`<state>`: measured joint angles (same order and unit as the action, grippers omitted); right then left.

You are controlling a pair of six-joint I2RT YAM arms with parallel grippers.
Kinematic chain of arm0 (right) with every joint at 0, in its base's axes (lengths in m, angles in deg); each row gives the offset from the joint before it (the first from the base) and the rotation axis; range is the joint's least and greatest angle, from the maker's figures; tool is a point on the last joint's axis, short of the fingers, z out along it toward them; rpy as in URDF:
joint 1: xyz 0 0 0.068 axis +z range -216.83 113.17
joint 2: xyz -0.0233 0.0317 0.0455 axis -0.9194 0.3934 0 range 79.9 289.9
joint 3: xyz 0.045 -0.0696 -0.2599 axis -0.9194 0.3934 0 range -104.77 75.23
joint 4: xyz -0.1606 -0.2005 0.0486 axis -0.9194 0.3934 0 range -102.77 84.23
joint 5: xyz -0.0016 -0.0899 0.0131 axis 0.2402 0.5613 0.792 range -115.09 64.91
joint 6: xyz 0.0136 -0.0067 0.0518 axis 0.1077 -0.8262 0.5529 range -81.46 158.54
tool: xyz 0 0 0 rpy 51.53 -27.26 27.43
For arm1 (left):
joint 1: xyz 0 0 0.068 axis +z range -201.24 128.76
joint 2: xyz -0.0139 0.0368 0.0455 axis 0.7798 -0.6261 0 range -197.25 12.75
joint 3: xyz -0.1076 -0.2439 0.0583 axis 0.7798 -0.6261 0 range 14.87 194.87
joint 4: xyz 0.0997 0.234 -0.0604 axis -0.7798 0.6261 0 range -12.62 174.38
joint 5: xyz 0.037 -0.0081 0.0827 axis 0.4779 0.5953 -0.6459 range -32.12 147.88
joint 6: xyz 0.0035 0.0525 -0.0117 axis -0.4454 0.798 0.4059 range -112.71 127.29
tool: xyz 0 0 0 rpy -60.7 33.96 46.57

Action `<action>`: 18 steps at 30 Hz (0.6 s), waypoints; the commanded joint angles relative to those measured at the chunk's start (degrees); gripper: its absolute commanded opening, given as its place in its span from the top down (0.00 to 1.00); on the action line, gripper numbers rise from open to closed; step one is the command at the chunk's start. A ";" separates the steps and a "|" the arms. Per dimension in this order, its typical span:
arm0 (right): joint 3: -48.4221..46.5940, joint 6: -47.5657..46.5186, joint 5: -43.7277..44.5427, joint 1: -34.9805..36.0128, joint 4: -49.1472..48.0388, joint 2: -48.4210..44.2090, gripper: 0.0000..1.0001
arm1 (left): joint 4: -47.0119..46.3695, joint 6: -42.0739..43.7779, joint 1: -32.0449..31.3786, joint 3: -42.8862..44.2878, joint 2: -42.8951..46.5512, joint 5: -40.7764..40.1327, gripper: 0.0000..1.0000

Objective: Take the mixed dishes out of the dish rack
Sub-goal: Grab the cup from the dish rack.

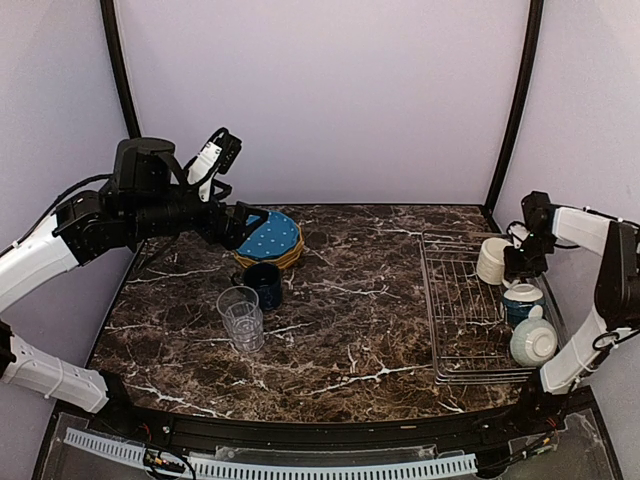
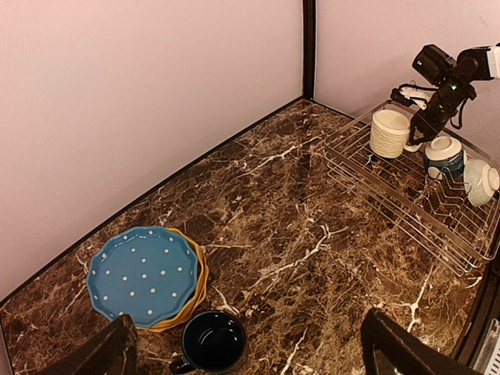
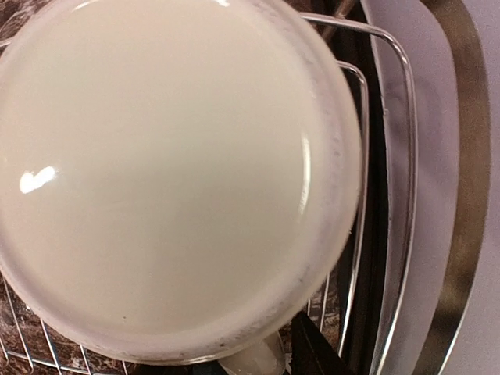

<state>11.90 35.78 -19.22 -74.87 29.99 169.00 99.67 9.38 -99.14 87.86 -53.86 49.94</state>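
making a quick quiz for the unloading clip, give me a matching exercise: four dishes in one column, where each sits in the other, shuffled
Things:
1. cream mug
2. blue dotted plate
3. clear tumbler
4. dark blue cup

Places:
A. lying on top of a yellow plate
B. on the table, between the plates and the tumbler
C. in the dish rack, at its far end
D. on the table, closest of the four to its near edge

Pairs: 1-C, 2-A, 3-D, 4-B
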 commanded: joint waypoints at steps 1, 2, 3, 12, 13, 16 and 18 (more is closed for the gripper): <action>2.12 -2.95 -5.60 -0.22 -10.55 -0.50 0.64 | -1.35 -0.74 -0.18 -0.92 0.90 0.75 0.01; 2.56 -3.23 -6.35 -0.23 -11.34 -0.90 0.64 | -1.41 -0.76 -0.18 -0.99 0.84 0.87 0.01; 3.14 -3.51 -7.35 -0.11 -12.25 -1.30 0.65 | -1.39 -0.77 -0.18 -1.00 0.68 0.85 0.01; 4.47 -3.33 -7.00 1.77 -15.30 -2.60 0.81 | -1.38 -0.94 -0.18 -1.01 0.17 0.88 0.01; 4.53 -3.12 -6.26 2.51 -15.45 -2.99 0.83 | -1.37 -0.94 -0.18 -1.01 0.17 0.84 0.01; 4.99 -1.94 -2.42 4.81 -15.84 -4.76 0.92 | -1.37 -0.96 -0.15 -1.09 -0.11 0.84 0.01; 5.58 -1.01 -0.99 5.93 -16.12 -6.16 0.99 | -1.39 -1.07 -0.17 -1.10 -0.30 0.83 0.01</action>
<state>16.95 32.70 -23.46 -71.30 21.47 167.01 99.25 8.79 -99.14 87.77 -53.97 50.35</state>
